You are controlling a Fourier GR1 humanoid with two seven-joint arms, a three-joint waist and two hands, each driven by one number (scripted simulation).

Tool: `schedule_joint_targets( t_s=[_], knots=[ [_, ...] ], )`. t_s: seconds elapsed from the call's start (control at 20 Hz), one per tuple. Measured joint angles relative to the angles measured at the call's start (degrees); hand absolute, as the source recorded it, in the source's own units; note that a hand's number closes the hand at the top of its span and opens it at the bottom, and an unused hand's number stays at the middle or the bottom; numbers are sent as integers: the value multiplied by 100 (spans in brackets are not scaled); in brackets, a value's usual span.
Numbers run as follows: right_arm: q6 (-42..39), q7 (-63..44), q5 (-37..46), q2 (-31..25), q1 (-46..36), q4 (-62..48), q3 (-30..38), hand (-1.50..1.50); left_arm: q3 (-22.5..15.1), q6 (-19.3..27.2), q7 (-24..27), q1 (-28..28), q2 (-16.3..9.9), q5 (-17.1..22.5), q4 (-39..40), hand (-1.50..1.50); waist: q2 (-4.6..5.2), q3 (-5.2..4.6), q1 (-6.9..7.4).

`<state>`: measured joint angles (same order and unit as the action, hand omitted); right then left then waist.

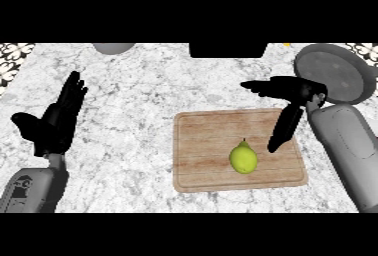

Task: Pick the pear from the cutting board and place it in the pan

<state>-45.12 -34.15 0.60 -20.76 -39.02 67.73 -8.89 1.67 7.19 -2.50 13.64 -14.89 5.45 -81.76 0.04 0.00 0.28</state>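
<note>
Pear (244,158) lies untouched on the board (203,150), so nothing is done yet. Right hand (288,102) hovers just right of it, fingers spread; pan (336,72) waits far right. Left hand (53,120) rests open.

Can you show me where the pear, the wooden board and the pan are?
Yellow-green pear (244,158): head view, middle of its body.
Rectangular wooden cutting board (207,135): head view, bare upper-left part.
Round grey pan (331,70): head view, bare inner bottom.
</note>
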Motion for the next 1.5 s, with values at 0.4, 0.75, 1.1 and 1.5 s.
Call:
schedule_joint_targets(
  t_s=[0.4,0.75,1.1,1.5],
  knots=[
    [-163,158,535,275,172,14,-164,-150,111,-113,-46,27,68,-84,18,0,-3,-1,-7],
    [-319,192,1143,365,256,-5,-602,-150,121,-85,-119,7,137,-184,-90,0,-3,0,-2],
    [-489,296,1564,593,100,-430,-600,-150,124,-127,-177,-71,224,-290,-224,0,-1,-1,5],
    [-485,635,2203,862,270,-671,-779,-150,197,-210,-258,-91,288,-330,-321,0,-2,-2,2]
  ],
)
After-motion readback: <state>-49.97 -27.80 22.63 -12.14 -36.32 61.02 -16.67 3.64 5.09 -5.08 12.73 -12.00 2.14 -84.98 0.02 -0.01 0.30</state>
